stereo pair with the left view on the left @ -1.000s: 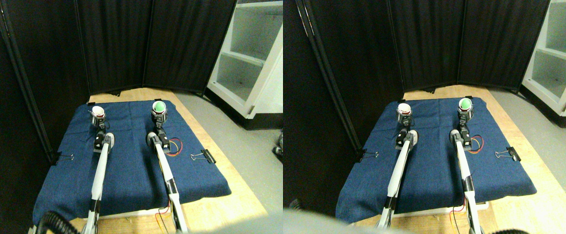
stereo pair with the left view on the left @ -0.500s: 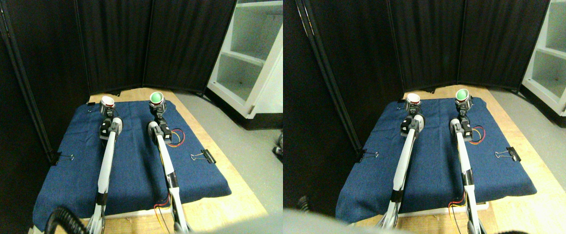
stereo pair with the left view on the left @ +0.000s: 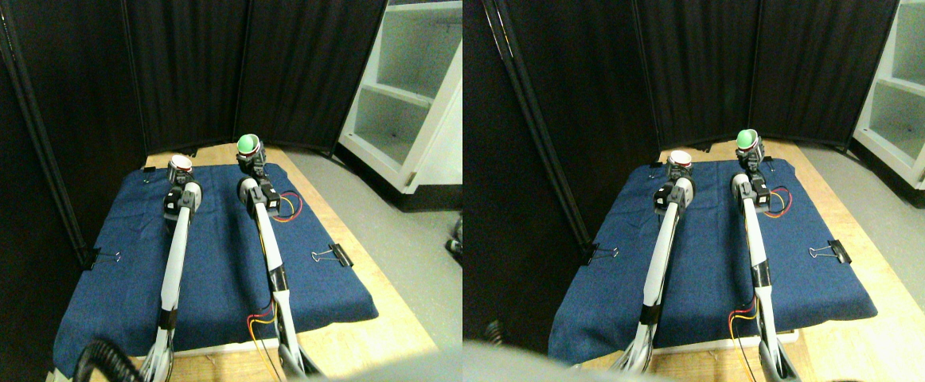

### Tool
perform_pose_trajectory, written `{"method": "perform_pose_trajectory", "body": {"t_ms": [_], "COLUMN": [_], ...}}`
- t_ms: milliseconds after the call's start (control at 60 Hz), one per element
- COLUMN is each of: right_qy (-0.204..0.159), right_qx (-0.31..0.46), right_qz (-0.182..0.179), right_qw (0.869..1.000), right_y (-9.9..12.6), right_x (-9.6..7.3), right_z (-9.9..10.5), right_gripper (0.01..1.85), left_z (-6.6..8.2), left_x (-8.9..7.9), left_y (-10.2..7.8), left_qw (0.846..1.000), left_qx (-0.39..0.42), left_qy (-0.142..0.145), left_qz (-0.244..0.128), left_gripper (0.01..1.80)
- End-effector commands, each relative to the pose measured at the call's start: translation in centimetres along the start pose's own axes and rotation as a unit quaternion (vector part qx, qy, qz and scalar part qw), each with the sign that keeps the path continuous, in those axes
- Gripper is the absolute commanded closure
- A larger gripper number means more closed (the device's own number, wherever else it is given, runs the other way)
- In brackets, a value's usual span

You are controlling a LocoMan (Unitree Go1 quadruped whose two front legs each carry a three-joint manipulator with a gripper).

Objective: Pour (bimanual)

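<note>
Both cups rose: right tool [stereo pair with the left view on the left: 250, 157] grips green cup [stereo pair with the left view on the left: 248, 144] past blue cloth [stereo pair with the left view on the left: 216, 255] far edge; left tool [stereo pair with the left view on the left: 181, 177] grips white cup [stereo pair with the left view on the left: 181, 165] over cloth.

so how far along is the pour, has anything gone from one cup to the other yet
Done: each gripper has a cup, the left gripper holding the white cup and the right gripper the green cup, both up off the blue cloth. In hand: the two cups are apart, both looking upright. Left: bringing them together, tipping one, setting both down. No pour is visible yet.
</note>
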Motion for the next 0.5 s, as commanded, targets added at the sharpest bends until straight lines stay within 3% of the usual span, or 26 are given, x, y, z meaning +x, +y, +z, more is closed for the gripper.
{"method": "perform_pose_trajectory", "body": {"t_ms": [17,317,500], "right_qy": [-0.006,0.005,0.001], "right_qx": [-0.001,-0.021,-0.041], "right_qz": [0.033,0.061,0.05], "right_qw": [0.999,0.998,0.998], "right_y": [2.1,3.7,4.1], "right_x": [-0.4,-0.1,-0.1], "right_z": [0.8,0.9,0.5], "right_gripper": [1.53,1.53,1.53], "left_z": [0.1,-0.1,-1.0], "left_x": [-0.3,-1.4,-1.7], "left_y": [-1.2,-2.5,-3.1], "left_qw": [1.0,0.999,0.998], "left_qx": [-0.005,0.005,-0.013], "left_qy": [0.008,0.034,0.047], "left_qz": [-0.022,-0.039,-0.037], "left_gripper": [1.48,1.48,1.48]}}
